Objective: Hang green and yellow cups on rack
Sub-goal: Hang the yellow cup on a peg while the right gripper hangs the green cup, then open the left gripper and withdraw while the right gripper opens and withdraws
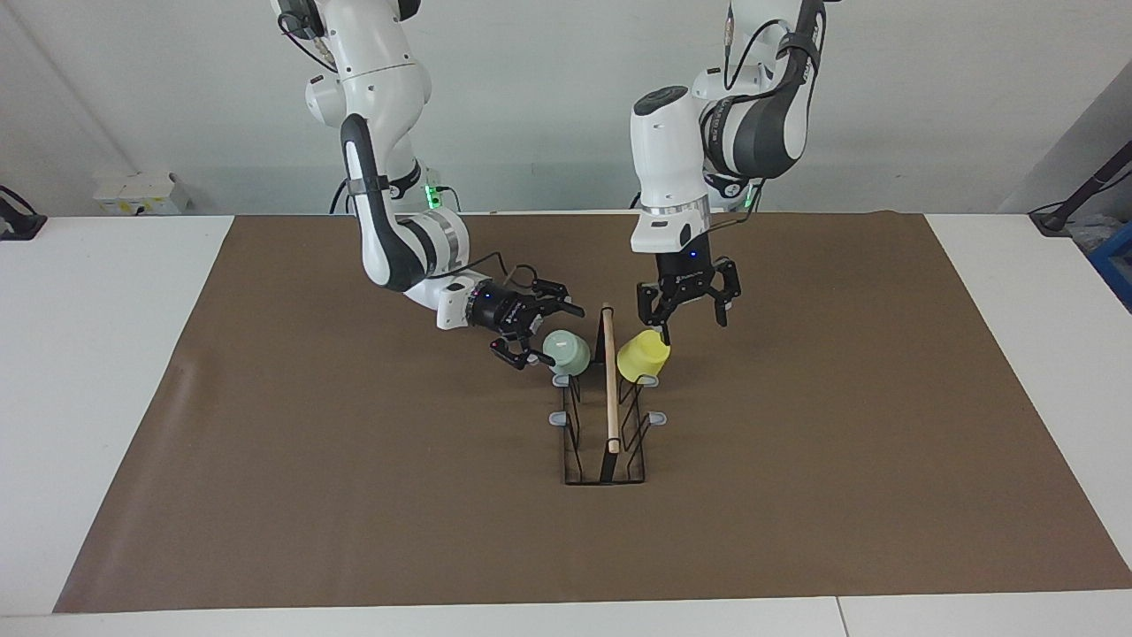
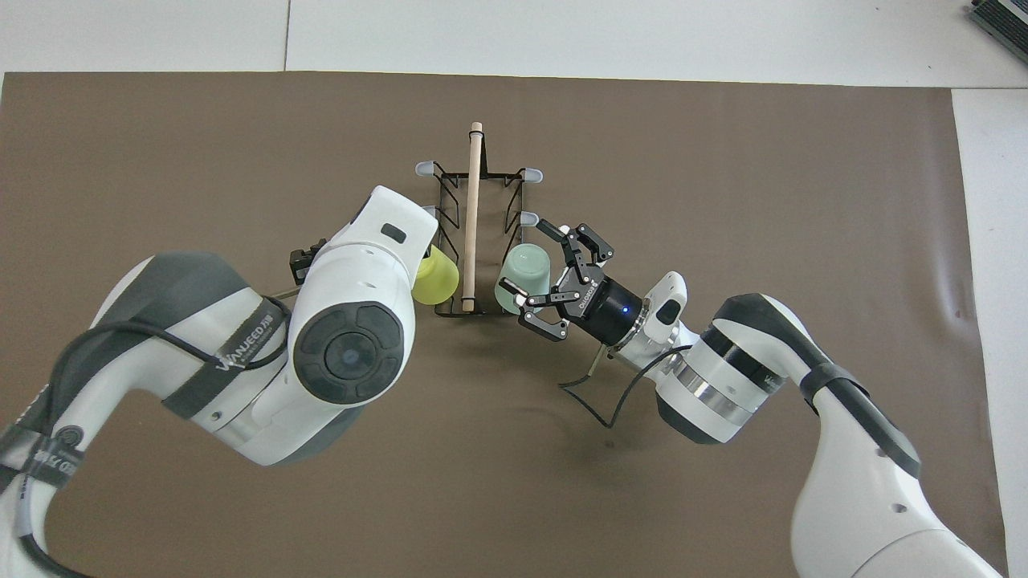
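Frame centre: green cup (image 1: 567,351) and yellow cup (image 1: 643,356) on rack (image 1: 610,416). Light, stiff, slick plastic; pinch the wall near the rim. Right gripper (image 1: 529,332) and left gripper (image 1: 688,301) both spread, gripping nothing.

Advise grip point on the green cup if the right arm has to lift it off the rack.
Pinch the green cup across its side wall near the closed end, from the right arm's end of the table: it sits tilted over a rack prong, rod alongside.

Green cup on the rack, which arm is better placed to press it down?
Right. The right arm has its jaws open beside the green cup; the left arm hangs over the yellow cup, with the rack between.
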{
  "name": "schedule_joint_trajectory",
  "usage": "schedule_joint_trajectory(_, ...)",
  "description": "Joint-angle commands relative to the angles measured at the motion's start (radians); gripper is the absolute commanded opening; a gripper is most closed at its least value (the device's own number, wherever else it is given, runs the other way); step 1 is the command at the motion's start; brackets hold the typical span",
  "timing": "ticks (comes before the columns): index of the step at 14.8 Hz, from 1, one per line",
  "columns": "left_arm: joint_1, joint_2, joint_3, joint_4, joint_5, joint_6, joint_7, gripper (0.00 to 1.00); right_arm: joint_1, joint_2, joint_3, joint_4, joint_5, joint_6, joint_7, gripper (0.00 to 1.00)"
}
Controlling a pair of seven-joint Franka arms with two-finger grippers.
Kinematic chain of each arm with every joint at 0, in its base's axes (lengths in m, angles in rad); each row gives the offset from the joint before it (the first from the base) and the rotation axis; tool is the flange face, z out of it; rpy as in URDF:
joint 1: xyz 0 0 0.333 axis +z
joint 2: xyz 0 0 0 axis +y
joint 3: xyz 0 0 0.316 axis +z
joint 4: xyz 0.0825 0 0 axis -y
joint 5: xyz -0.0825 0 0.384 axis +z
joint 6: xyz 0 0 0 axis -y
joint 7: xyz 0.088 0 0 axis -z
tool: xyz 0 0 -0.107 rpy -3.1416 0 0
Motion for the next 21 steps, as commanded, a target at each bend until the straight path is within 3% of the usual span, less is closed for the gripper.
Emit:
schedule_joint_trajectory(1,0.006,-0.054,0.049,-0.022,-0.169,-0.019,0.289,1.0,-0.011,-0.008,0.005,-0.001,0.021,-0.015,-0.023,1.0)
schedule_joint_trajectory(4,0.004,-0.087,0.118,-0.017,-0.328,-0.082,0.538,1.0,-0.039,-0.049,-0.001,-0.003,-0.008,0.011,-0.019,1.0)
schedule_joint_trajectory(8,-0.004,-0.127,0.252,-0.011,-0.516,-0.176,0.82,1.0,-0.126,-0.152,-0.001,-0.003,-0.188,0.192,-0.012,1.0)
schedule_joint_trajectory(13,0.001,-0.123,0.385,0.101,-0.542,-0.356,1.061,1.0,-0.249,-0.23,-0.006,0.016,-0.602,0.359,0.141,1.0)
schedule_joint_trajectory(15,0.007,-0.117,0.408,0.147,-0.542,-0.413,1.114,1.0,-0.324,-0.23,-0.006,0.04,-0.8,0.372,0.161,1.0)
schedule_joint_trajectory(18,0.007,-0.114,0.439,0.184,-0.542,-0.439,1.128,1.0,-0.401,-0.221,-0.006,0.072,-0.998,0.372,0.207,1.0)
schedule_joint_trajectory(21,0.038,-0.066,0.441,0.306,-0.554,-0.548,1.158,1.0,-0.464,-0.192,-0.006,0.147,-1.256,0.375,0.257,1.0)
